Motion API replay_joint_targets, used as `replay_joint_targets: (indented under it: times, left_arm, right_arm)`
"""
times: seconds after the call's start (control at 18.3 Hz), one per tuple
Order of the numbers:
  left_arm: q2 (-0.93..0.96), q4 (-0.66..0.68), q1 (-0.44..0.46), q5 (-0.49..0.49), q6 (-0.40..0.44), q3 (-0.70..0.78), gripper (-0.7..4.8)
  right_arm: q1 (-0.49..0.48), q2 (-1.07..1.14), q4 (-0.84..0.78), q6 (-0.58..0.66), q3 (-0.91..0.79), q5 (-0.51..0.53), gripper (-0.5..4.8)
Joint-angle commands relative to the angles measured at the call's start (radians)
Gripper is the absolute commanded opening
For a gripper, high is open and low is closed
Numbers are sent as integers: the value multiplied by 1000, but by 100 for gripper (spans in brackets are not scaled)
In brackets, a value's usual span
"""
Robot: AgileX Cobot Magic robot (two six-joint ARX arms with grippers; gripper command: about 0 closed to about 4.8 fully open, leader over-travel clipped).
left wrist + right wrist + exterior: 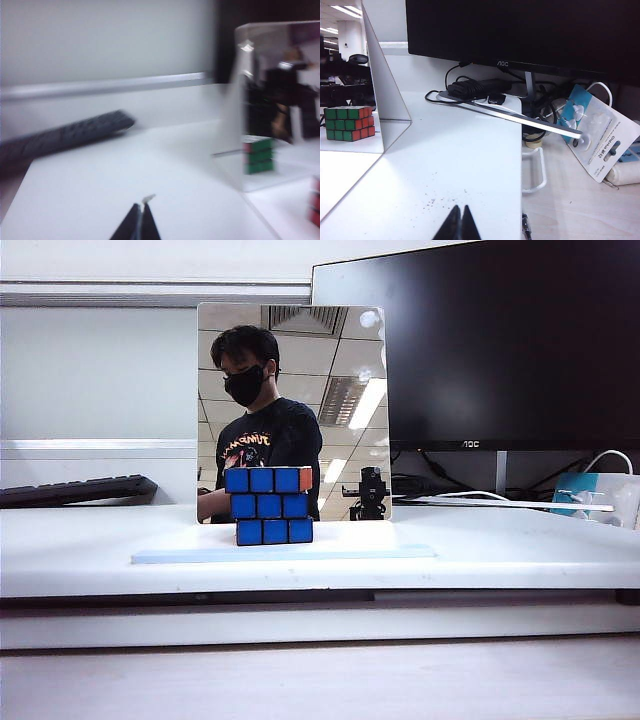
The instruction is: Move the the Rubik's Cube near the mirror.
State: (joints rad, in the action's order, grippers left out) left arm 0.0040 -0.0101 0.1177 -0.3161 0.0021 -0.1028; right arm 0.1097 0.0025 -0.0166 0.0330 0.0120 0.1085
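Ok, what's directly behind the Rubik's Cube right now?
The mirror stands upright right behind the Rubik's Cube, both on the pale-blue base plate. The cube hides the mirror's lower edge there, so any gap between them can't be seen.

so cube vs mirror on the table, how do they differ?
Size: the Rubik's Cube is small and stands far lower than the tall mirror.
Shape: the cube is a blocky solid; the mirror is a thin flat pane.
Surface: the cube shows blue squares with black grid lines and an orange-red side; the mirror is frameless and reflects a masked person and ceiling lights.
Shared: both rest upright on the pale-blue base plate, cube right in front of the mirror.
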Motion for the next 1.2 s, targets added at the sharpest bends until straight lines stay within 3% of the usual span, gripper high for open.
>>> replay_joint_targets:
  times: [0.05, 0.27, 1.2]
  left_arm:
    - [0, -145, 2, 137, -123, 85, -4]
    - [0, -119, 2, 211, -131, 93, -4]
    - [0, -117, 2, 208, -133, 93, -4]
  right_arm:
    - [-1, 0, -13, 0, -5, 2, 0]
    - [-1, 0, -13, 0, -5, 2, 0]
    - [-1, 0, -13, 0, -5, 2, 0]
